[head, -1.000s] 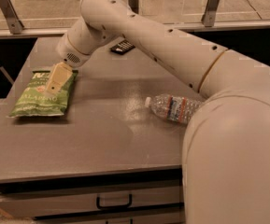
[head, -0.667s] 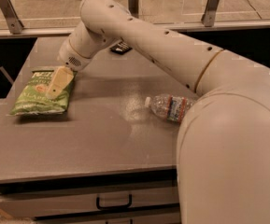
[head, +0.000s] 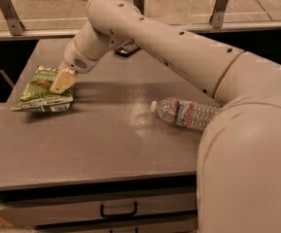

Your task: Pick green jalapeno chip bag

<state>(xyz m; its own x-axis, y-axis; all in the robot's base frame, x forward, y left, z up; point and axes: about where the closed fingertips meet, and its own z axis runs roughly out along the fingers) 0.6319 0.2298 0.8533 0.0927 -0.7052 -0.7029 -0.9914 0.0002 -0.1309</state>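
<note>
The green jalapeno chip bag (head: pixel 39 92) is at the left side of the grey table (head: pixel 106 144). It looks crumpled, and its lower edge hangs a little above the table with a shadow under it. My gripper (head: pixel 61 81) is at the bag's upper right part, closing on it. One tan finger (head: pixel 63 79) shows in front of the bag; the other is hidden behind it. My arm reaches in from the right across the table.
A clear plastic water bottle (head: pixel 186 113) lies on its side right of the middle. A small black object (head: pixel 128 48) lies at the back, partly behind my arm. A railing runs along the far edge. Drawers (head: pixel 118 208) sit under the table front.
The bag's lower edge has come up off the table and the bag has crumpled in my gripper. The arm has shifted slightly. The bottle and the black object have not moved.
</note>
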